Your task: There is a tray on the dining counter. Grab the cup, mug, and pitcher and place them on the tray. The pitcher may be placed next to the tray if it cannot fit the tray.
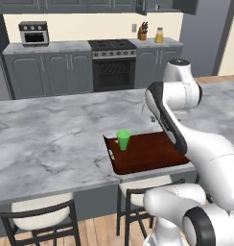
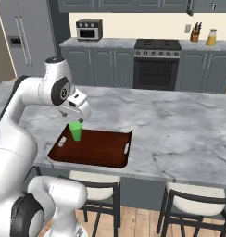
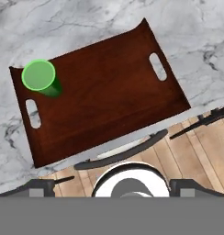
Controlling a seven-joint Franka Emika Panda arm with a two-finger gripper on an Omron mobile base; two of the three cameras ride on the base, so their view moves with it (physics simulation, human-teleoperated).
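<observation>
Currently, in the left base view, the tray [image 1: 152, 153] lies at the near edge of the dining counter [image 1: 52, 139], with the cup [image 1: 123, 140] standing upright on its left end, close to the far rim. The white arm crosses the right half of the tray and hides it there. On the back counter [image 1: 42, 47] the pitcher [image 1: 158, 35] stands just right of a knife block [image 1: 143, 32], well apart from the tray. A toaster oven [image 1: 33, 32] sits at the far left of that counter, and a stove [image 1: 113, 62] stands between them. Two stools [image 1: 40, 218] sit under the near edge of the dining counter.

Right base view: the gripper [image 2: 79, 118] hangs higher than the cup [image 2: 76, 131] and off to its side, apart from it and holding nothing. Its jaws stand spread wide. The cup is at the tray's [image 2: 94, 149] far left corner. The pitcher [image 2: 210, 38] is at the far right of the back counter, beside the knife block [image 2: 196, 32].

Hand view: looking down on the tray [image 3: 104, 96], the cup [image 3: 40, 78] shows as a green ring near one white handle slot [image 3: 33, 113]. The rest of the tray floor is bare wood. Marble borders three sides of the tray, and wooden floor [image 3: 196, 151] shows beyond the counter edge.
</observation>
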